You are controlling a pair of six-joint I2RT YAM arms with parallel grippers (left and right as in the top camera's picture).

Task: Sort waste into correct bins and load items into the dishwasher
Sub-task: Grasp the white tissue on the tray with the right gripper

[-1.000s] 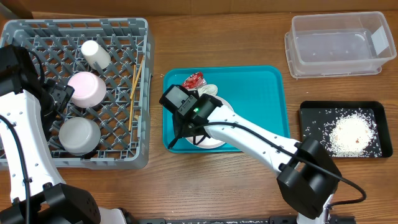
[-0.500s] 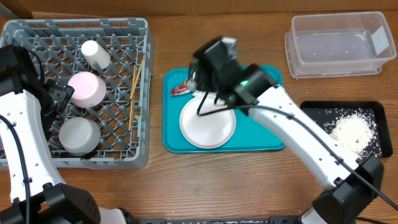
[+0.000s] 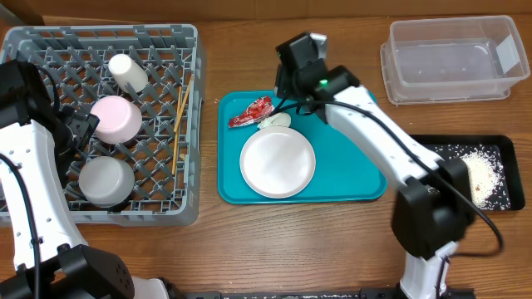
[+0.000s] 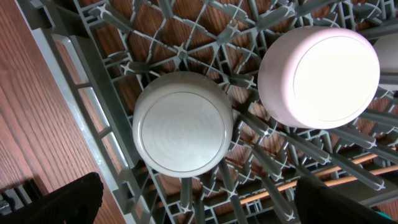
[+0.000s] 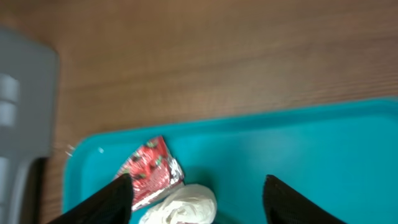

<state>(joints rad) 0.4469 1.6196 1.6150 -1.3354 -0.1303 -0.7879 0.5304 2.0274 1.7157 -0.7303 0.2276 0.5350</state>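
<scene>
Red wrapper [image 3: 251,111] lies crumpled at the far left corner of the teal tray [image 3: 349,166]. The white scrap [image 3: 274,121] is just beside it and seems to touch it, and the large white plate [image 3: 278,163] lies near them on the same tray. Your right gripper [image 5: 196,182] hangs above the two pieces, opened wide and holding nothing.

I judge that the step in hand is clearing the waste from the tray. For the next move, centre the gripper on the white scrap alone, lower it, and close. The clear tub [image 3: 453,58] looks like the right bin, because the black tray [image 3: 413,148] holds the rice crumbs [image 3: 478,170].

The plate is not yet in the grey rack [image 3: 193,100]. Your left gripper [image 4: 199,205] is also wide open and empty, over the grey bowl [image 4: 181,123] in that rack.
</scene>
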